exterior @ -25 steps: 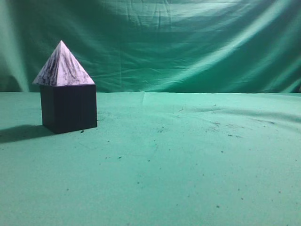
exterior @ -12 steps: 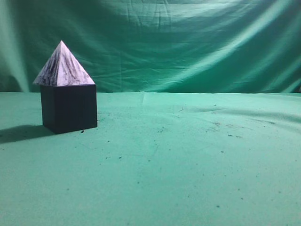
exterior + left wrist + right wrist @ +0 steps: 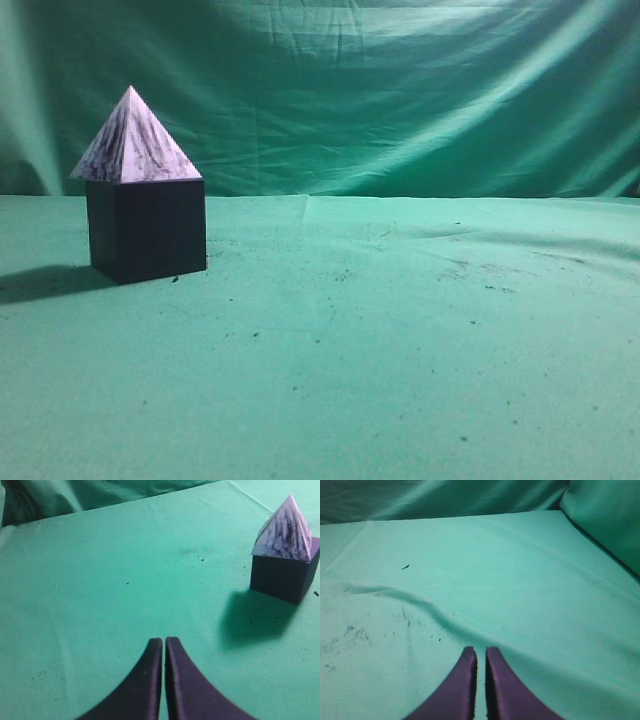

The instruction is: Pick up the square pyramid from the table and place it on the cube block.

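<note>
Two stacked shapes far left on table (image 3: 400, 380): pyramid (image 3: 133, 140) atop cube (image 3: 147, 230). Wrinkled curtain (image 3: 400, 90) behind. Left gripper (image 3: 163, 642) and right gripper (image 3: 480, 652) both pressed together, empty, bodies cut off.

We count one square pyramid (image 3: 134, 143), sitting on one cube block (image 3: 147, 229) at the far left of the one green table (image 3: 400, 340). We count two grippers, one per wrist view: the left gripper (image 3: 163, 645) and the right gripper (image 3: 480, 652), each with two dark fingers nearly touching.
</note>
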